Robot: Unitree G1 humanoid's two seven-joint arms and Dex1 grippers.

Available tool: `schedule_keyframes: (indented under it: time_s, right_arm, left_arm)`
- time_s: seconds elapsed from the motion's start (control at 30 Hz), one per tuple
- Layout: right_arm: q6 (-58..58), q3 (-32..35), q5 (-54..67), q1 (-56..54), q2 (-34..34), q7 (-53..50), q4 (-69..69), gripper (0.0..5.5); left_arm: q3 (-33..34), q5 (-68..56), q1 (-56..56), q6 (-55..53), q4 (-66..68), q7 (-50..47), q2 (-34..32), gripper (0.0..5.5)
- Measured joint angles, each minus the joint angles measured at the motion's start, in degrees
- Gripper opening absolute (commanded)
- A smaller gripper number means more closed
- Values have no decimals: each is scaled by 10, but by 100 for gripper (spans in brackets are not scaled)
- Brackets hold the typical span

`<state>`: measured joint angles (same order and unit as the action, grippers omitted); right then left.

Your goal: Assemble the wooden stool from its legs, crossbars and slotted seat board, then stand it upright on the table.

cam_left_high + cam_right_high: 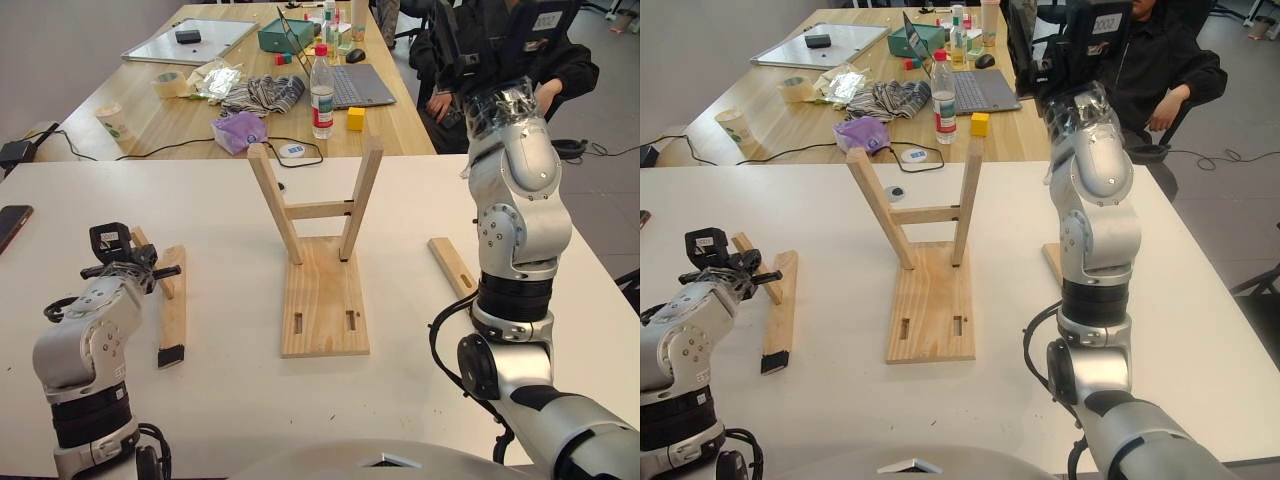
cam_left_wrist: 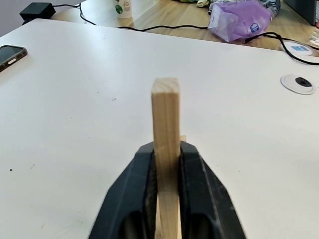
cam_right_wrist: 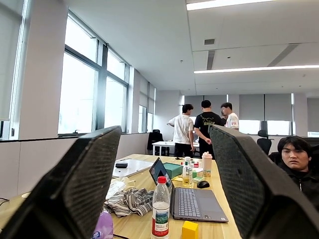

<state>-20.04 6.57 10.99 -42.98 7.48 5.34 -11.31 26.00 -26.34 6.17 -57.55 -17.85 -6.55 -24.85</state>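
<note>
The slotted seat board (image 1: 325, 300) lies flat on the white table (image 1: 230, 420). Two legs (image 1: 272, 200) (image 1: 362, 190) stand in its far slots, joined by a crossbar (image 1: 318, 210); the two near slots are open. At the table's left my left gripper (image 1: 130, 268) is shut on a wooden bar (image 2: 166, 114) that sticks out past the fingers (image 2: 133, 184). It stands up from, and is joined to, a leg (image 1: 172, 305) with a dark end. A loose wooden piece (image 1: 452, 265) rests to the right of the board, near my right arm. My right gripper (image 3: 164, 128) is raised high, open, holding nothing.
A phone (image 1: 10, 225) lies at the table's left edge. A round cable port (image 2: 297, 83) sits behind the stool. The wooden table behind carries a water bottle (image 1: 321, 92), laptop (image 1: 355, 85), purple bag (image 1: 240, 130) and yellow block (image 1: 355, 118). A person sits at the back right.
</note>
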Motion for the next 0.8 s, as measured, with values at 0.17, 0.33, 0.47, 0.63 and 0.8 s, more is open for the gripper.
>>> schedule_keyframes:
  time_s: [0.17,0.33,0.47,0.63,0.8]
  right_arm:
    - [2,-1,-1,6,0,1,-4,323]
    - [14,-4,-1,12,0,7,-6,323]
    - [21,-3,-1,13,1,8,-5,323]
    - [24,-4,-1,13,1,13,1,323]
    - [25,-4,-2,13,0,14,2,323]
  left_arm:
    - [11,4,-28,58,0,34,15,37]
    - [-2,23,-127,265,1,135,58,37]
    - [-4,39,-185,416,43,195,78,37]
    - [-42,96,-205,503,77,220,67,37]
    - [-54,118,-220,595,115,225,67,37]
